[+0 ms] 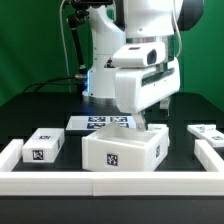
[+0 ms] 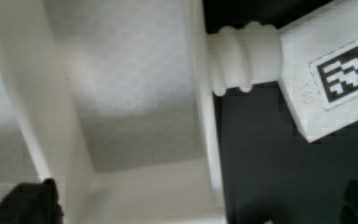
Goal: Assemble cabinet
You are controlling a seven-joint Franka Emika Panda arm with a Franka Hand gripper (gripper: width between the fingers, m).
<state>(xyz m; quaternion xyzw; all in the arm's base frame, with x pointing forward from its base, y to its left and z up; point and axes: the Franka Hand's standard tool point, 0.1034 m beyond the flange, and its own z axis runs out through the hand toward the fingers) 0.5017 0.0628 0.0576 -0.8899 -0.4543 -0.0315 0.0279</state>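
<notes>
— Where is the cabinet's large white plastic box body (image 1: 122, 150)?
— It stands on the black table (image 1: 40, 115), in the middle near the front. Its open side faces up, and there is a square black-and-white tag on its front face. The white robot arm (image 1: 140, 60) hangs right above it. Its fingers (image 2: 25, 205) reach down at the box's rear rim, toward the exterior view's right.
— Are the fingers open or closed?
— They are open. The wrist view shows two dark fingertips, spread apart, on either side of the pale inner wall. In the exterior view the tips end at the rim.
— Other parts?
— A smaller white tagged box part (image 1: 43, 146) lies apart on the exterior view's left, and a second small white box part (image 1: 207, 133) lies on the right. The wrist view shows a white tagged piece with a ribbed round knob (image 2: 242, 58) just outside the wall. The marker board (image 1: 105, 122) lies behind the box. A low white border rail (image 1: 110, 181) runs along the front.
</notes>
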